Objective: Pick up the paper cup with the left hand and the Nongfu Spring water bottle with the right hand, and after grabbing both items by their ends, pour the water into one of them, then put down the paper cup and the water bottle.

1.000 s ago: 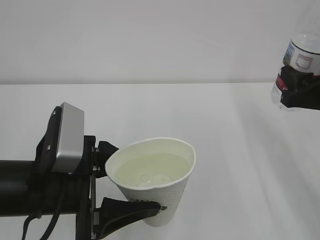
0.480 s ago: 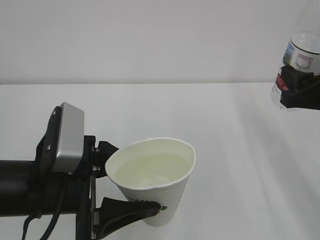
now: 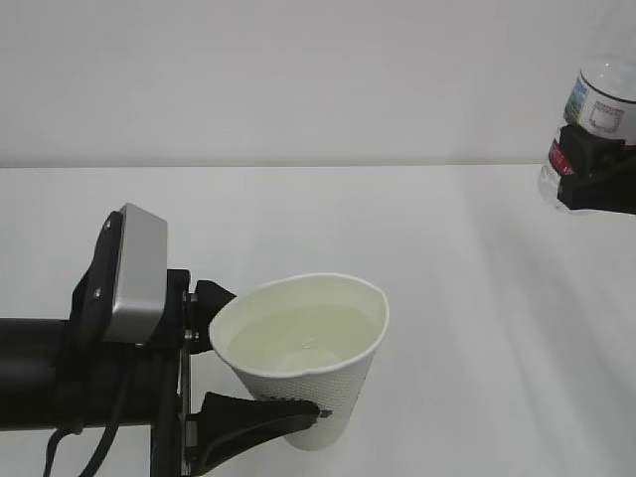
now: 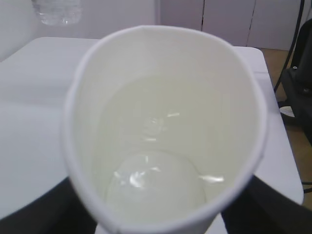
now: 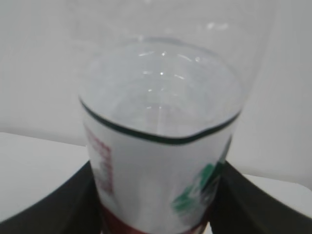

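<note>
So the pour looks basically done: the white dimpled paper cup (image 3: 316, 363), holding clear water (image 4: 161, 146), is gripped low by the black left gripper (image 3: 260, 353), the clear red-and-white-labelled bottle (image 3: 596, 119) is clamped upright by the right gripper (image 3: 592, 171), and only the setting-down is left.

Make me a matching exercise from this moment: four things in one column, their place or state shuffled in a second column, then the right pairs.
Things
1. paper cup
2. Nongfu Spring water bottle
3. water
4. table

Place or state
A. clamped by the right gripper, far right of the exterior view
B. white, bare in the middle
C. lying pale inside the cup
D. tilted, clamped by the left gripper

Pairs: 1-D, 2-A, 3-C, 4-B
</note>
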`<move>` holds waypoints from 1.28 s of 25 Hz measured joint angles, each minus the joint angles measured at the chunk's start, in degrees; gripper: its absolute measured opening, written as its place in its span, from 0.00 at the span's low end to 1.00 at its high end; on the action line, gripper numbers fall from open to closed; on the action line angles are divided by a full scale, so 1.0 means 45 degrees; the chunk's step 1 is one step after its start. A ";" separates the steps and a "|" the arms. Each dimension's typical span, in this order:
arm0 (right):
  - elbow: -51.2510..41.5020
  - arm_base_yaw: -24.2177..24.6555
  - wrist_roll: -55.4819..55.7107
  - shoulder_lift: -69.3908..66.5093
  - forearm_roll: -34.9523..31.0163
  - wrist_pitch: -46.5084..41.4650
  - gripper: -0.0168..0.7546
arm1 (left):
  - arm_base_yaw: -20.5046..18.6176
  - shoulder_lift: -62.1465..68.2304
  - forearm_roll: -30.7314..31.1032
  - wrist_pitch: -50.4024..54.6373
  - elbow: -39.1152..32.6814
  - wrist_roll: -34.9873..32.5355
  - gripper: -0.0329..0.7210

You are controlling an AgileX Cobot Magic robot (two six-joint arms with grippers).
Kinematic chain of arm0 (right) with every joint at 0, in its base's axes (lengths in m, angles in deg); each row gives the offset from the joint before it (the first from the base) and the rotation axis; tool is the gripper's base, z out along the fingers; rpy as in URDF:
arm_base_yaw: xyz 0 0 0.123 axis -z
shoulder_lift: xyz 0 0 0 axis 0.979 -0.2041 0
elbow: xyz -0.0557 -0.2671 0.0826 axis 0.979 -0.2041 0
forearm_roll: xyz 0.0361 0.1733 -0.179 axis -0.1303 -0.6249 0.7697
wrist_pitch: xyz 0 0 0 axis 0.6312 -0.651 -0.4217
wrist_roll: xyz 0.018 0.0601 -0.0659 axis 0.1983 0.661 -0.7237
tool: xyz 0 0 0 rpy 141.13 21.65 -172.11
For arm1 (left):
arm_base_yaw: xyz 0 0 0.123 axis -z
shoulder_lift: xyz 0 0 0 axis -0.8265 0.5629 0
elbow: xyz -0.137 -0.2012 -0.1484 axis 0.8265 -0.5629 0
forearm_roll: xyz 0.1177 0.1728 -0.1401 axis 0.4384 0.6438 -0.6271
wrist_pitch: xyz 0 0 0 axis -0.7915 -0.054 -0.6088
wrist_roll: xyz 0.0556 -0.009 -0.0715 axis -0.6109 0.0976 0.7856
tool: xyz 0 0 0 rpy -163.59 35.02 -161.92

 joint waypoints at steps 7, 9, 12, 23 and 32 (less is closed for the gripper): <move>0.0000 0.0000 0.0127 -0.1298 0.0000 0.0897 0.57 | 0.0000 0.0000 0.0000 0.0022 0.0000 0.0000 0.72; 0.0000 0.0000 0.0127 -0.1693 0.0000 0.1159 0.57 | 0.0000 0.0000 -0.0009 0.0022 0.0000 0.0000 0.72; 0.0000 0.0000 0.0150 -0.2118 0.0000 0.1376 0.57 | 0.0000 0.0000 -0.0029 0.0022 0.0000 0.0000 0.72; 0.0000 0.0000 0.0198 -0.2221 0.0000 0.1794 0.57 | 0.0000 0.0000 -0.0489 0.0022 0.0000 0.0000 0.72; 0.0000 0.0000 0.0527 -0.2221 -0.0018 0.1799 0.57 | 0.0000 0.0000 -0.1764 0.0072 0.0000 -0.0061 0.72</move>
